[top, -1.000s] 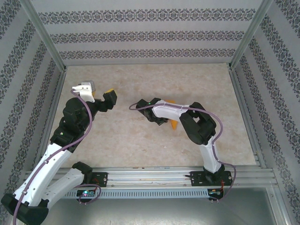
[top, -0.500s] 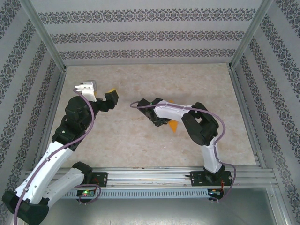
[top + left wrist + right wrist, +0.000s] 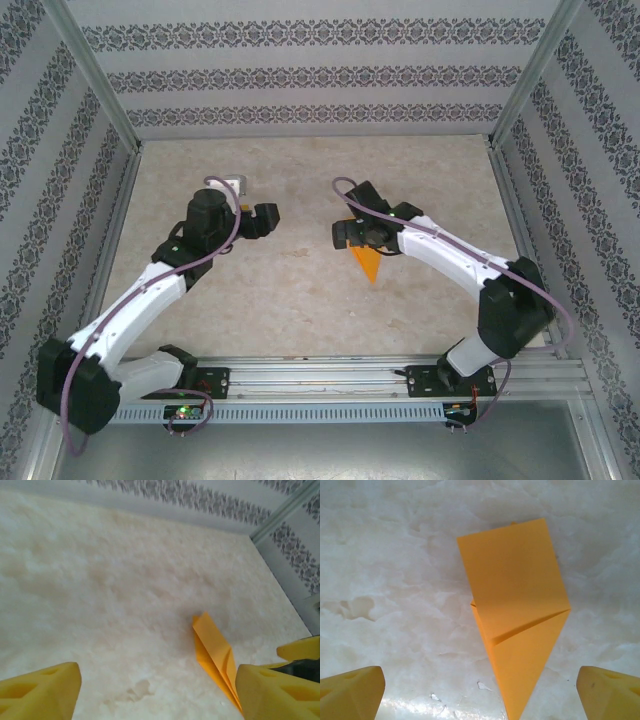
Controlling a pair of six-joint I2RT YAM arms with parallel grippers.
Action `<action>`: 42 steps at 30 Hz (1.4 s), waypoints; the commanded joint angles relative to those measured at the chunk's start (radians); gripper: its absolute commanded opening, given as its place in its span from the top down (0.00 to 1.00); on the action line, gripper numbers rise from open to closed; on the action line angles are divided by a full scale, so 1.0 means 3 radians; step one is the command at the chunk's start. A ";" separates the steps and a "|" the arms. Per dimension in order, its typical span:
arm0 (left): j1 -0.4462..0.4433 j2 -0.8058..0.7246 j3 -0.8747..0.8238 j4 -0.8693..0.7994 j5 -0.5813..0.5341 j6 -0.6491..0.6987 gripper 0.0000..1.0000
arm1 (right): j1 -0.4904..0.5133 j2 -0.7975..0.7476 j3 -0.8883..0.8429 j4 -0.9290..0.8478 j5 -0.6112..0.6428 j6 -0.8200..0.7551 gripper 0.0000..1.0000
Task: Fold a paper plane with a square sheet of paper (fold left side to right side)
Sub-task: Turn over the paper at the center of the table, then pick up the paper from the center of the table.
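The square sheet of paper is folded into an orange pointed paper plane [image 3: 367,263] lying flat on the table. In the right wrist view the paper plane [image 3: 520,605] points toward the camera, with a crease across it. My right gripper [image 3: 480,697] hovers over it, open, its yellow fingertips [image 3: 607,692] wide on both sides and touching nothing. From above, the right gripper [image 3: 346,234] sits over the plane's far end. My left gripper [image 3: 266,217] is open, a short way left of the plane. In the left wrist view the plane [image 3: 214,652] lies just inside the right fingertip [image 3: 275,690] of the left gripper [image 3: 159,695].
The pale marbled table [image 3: 300,300] is fenced by metal rails and patterned walls [image 3: 320,75]. Both arms reach toward the middle from the near edge, the right elbow [image 3: 512,305] far right. One yellow finger of the right gripper [image 3: 300,647] shows in the left wrist view.
The right gripper has opened and let go of the paper, which now lies on the table. The left arm has stretched out; the left gripper moved right toward the plane.
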 commanded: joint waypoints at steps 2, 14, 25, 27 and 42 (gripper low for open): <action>-0.0065 0.0505 0.0110 0.0407 0.0622 -0.0455 0.26 | -0.0329 -0.0366 -0.0440 0.0486 -0.0533 0.0112 0.02; -0.0529 0.2057 0.0683 0.1028 0.1079 -0.1123 0.34 | -0.1341 -0.0952 -0.1519 0.1365 -0.1464 0.0564 0.02; -0.0615 0.2977 0.1380 0.1038 0.1179 -0.1260 0.41 | -0.1726 -0.1308 -0.1913 0.1586 -0.1780 0.0550 0.02; -0.0618 0.3094 0.1477 0.1074 0.1218 -0.1293 0.43 | -0.1746 -0.1339 -0.1923 0.1584 -0.1797 0.0531 0.02; -0.0550 0.3282 0.1648 0.1223 0.1390 -0.1273 0.99 | -0.1787 -0.1455 -0.1884 0.1501 -0.1989 0.0397 0.04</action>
